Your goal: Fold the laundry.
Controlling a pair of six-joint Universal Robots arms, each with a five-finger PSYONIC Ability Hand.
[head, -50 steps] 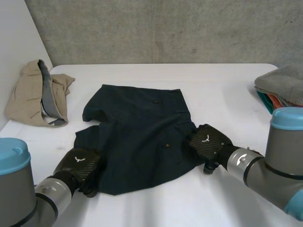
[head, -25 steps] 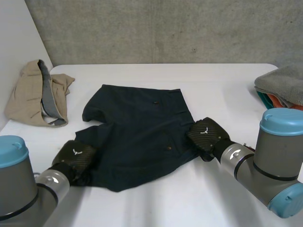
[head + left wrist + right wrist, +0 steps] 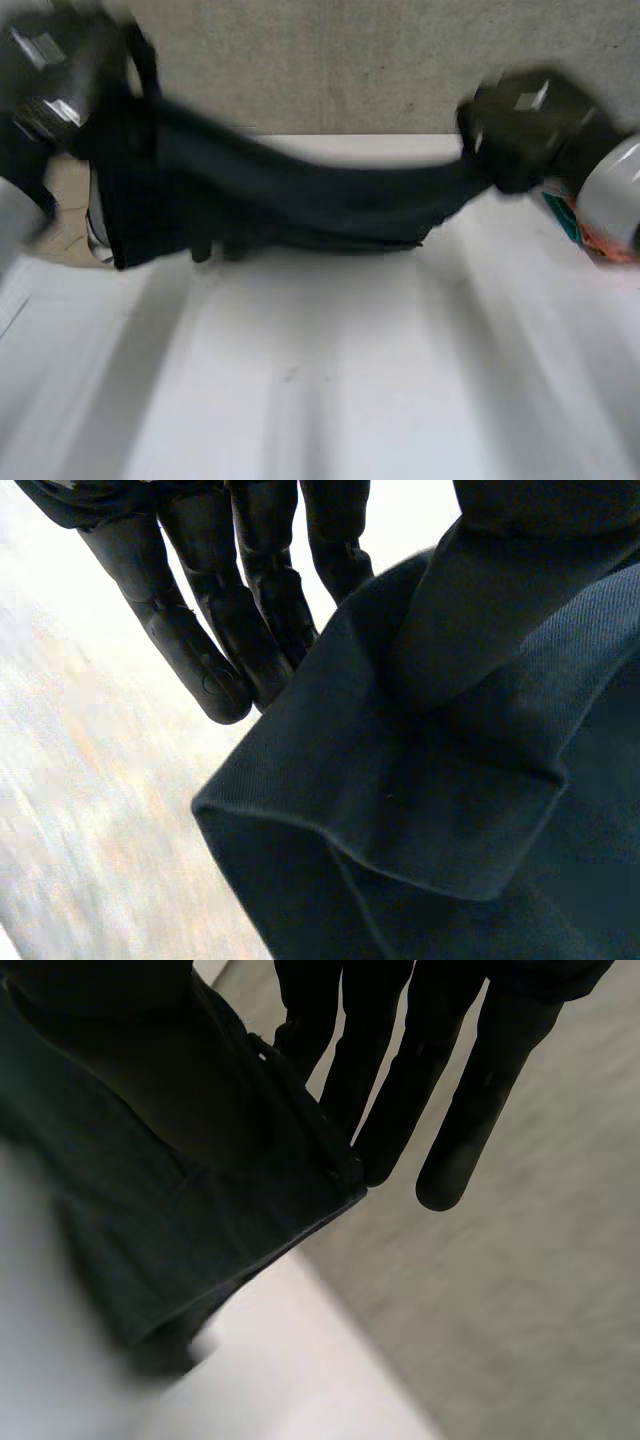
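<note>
Dark shorts (image 3: 300,205) hang stretched in the air above the counter (image 3: 330,380), as I see them from here; my left robot hand (image 3: 45,70) pinches one end, thumb pressed on the cloth; the right robot hand (image 3: 525,125) pinches the other end likewise.

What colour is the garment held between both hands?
Plain dark navy cloth garment; clearest in the left wrist view.
</note>
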